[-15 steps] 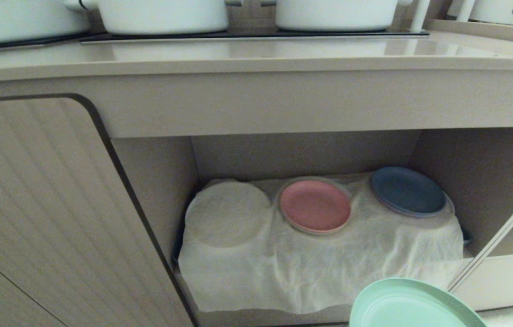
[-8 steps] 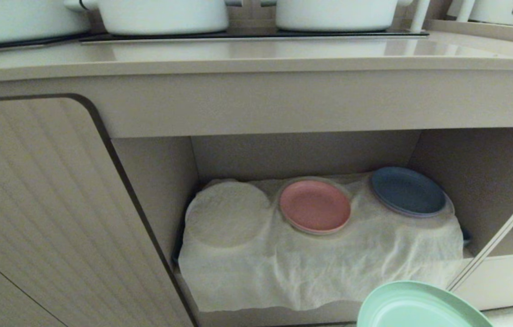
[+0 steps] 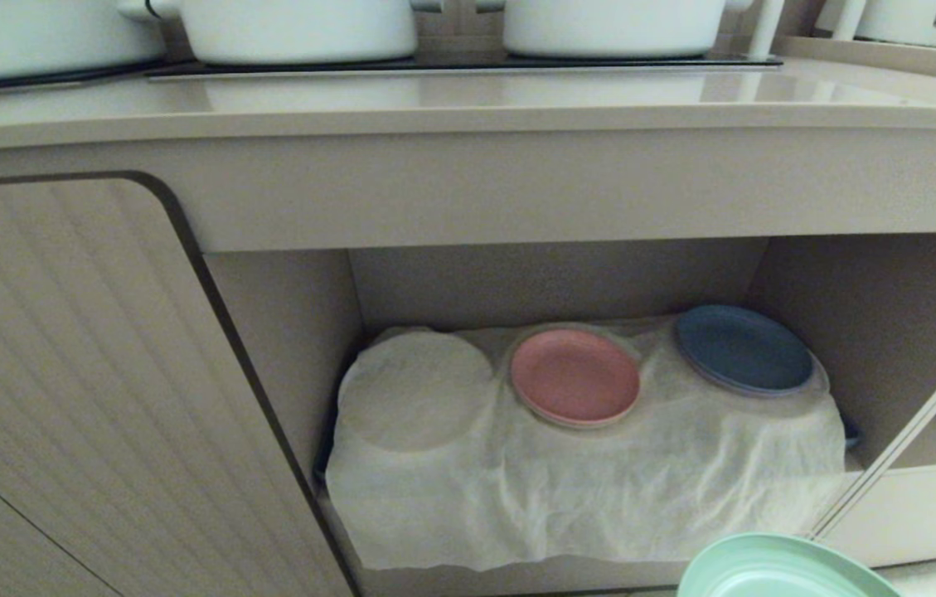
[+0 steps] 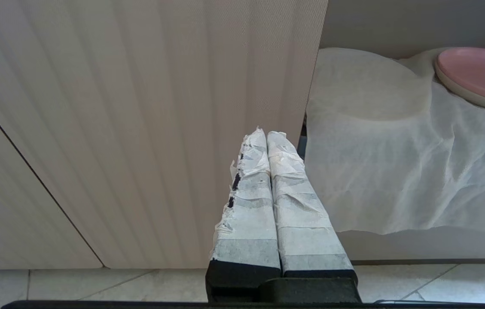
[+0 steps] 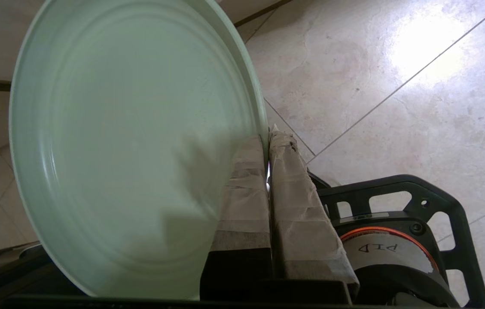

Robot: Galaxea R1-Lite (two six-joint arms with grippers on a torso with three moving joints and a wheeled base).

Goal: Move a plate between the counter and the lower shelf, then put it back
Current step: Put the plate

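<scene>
Below the lower shelf (image 3: 584, 506), right claw (image 5: 267, 139) pinching the plate (image 5: 130, 150) rim, seen only at wrist; left claw (image 4: 267, 137) closed

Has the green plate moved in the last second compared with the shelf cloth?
Yes. In the head view the plate has sunk lower and drifted right, away from the front edge of the cloth, which has stayed put. The right tool grips its rim.

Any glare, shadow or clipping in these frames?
Right wrist view: bright glare patch on the floor tiles; the right hand casts a shadow onto the plate. Head view: plate cut off by the bottom edge, counter shows soft reflections. Left wrist view: even light.
</scene>
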